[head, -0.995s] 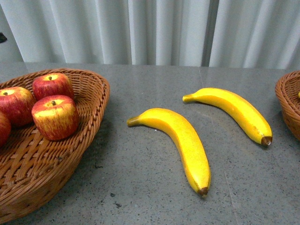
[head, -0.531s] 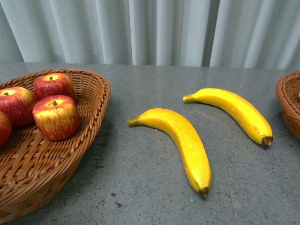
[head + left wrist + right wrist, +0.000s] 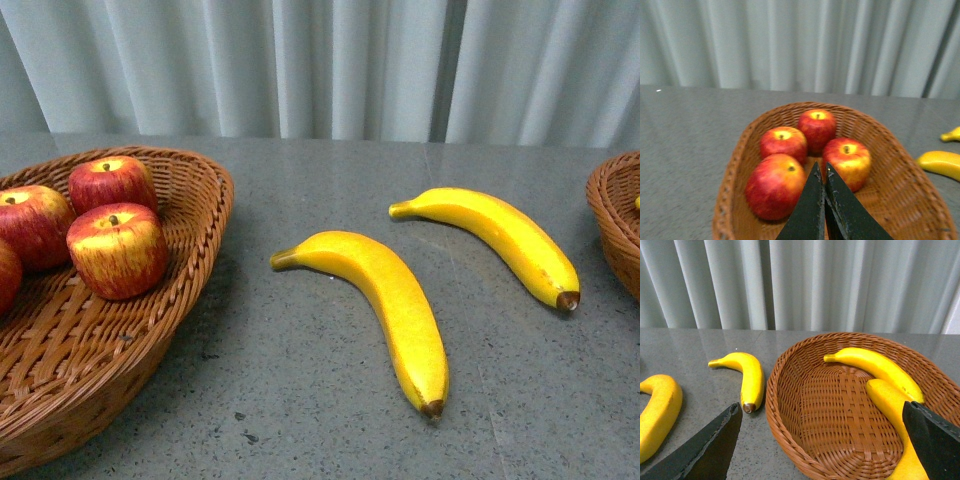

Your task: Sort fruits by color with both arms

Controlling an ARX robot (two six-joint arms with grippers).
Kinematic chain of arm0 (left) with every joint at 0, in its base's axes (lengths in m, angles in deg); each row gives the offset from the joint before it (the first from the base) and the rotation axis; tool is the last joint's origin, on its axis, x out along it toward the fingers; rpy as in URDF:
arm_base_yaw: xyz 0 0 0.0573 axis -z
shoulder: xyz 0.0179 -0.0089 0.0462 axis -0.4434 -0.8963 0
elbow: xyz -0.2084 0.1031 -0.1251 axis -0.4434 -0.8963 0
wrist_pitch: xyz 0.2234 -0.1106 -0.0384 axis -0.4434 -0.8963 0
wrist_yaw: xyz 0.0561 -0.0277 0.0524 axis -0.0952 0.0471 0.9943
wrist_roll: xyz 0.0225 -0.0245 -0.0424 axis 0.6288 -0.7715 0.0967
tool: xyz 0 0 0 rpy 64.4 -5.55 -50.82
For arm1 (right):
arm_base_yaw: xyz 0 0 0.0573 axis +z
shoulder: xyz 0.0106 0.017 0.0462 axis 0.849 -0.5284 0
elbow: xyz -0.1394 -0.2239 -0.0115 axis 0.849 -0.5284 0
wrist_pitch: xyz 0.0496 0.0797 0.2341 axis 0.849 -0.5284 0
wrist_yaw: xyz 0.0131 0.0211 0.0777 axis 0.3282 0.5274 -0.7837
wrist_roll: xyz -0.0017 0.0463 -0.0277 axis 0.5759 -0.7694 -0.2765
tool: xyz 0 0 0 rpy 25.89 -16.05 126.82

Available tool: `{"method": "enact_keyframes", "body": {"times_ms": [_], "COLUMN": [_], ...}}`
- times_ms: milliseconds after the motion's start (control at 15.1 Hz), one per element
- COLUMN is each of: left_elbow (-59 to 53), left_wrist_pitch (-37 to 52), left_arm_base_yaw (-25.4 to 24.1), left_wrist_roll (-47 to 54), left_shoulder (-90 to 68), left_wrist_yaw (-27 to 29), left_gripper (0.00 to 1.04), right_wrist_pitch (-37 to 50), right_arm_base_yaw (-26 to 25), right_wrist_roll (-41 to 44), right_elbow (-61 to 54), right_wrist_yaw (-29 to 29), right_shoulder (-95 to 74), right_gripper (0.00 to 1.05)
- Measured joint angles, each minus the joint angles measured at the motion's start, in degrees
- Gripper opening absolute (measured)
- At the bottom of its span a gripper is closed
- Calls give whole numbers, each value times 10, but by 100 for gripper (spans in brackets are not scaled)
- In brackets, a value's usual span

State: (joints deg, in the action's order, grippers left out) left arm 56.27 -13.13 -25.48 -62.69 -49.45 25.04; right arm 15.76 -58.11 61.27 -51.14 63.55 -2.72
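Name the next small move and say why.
Probably swing the open right end effector toward the banana lying on the table just outside the right basket. Two bananas already lie in that basket; the other loose banana lies farther off.

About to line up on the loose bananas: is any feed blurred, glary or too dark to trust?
Front view: sharp, evenly lit, just soft shadows beside the near banana and far banana, no harsh glare. Left wrist view: slightly soft, apples readable, left end effector a black silhouette. Right wrist view: clear, basket well lit, right end effector a black silhouette too.
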Motion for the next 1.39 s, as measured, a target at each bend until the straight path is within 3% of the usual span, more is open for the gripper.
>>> {"method": "enact_keyframes", "body": {"times_ms": [862, 995, 1128, 1194, 1393], "left_elbow": [-47, -47, -47, -47, -47], "left_wrist_pitch": [-58, -151, -158, -157, -157], "left_arm_base_yaw": [-7, -7, -8, -8, -8], "left_wrist_roll": [0, 1, 2, 2, 2], "left_shoulder": [116, 207, 206, 206, 206], "left_wrist_yaw": [-6, -7, -7, -6, -6], "left_gripper": [1, 1, 1, 6, 53], "right_wrist_pitch": [0, -1, 0, 0, 0], "right_arm_base_yaw": [0, 0, 0, 0, 0], "right_wrist_roll": [0, 0, 0, 0, 0], "right_elbow": [0, 0, 0, 0, 0], "right_wrist_yaw": [0, 0, 0, 0, 0], "right_shoulder": [0, 0, 0, 0, 0], "right_gripper": [98, 98, 98, 98, 98]}}
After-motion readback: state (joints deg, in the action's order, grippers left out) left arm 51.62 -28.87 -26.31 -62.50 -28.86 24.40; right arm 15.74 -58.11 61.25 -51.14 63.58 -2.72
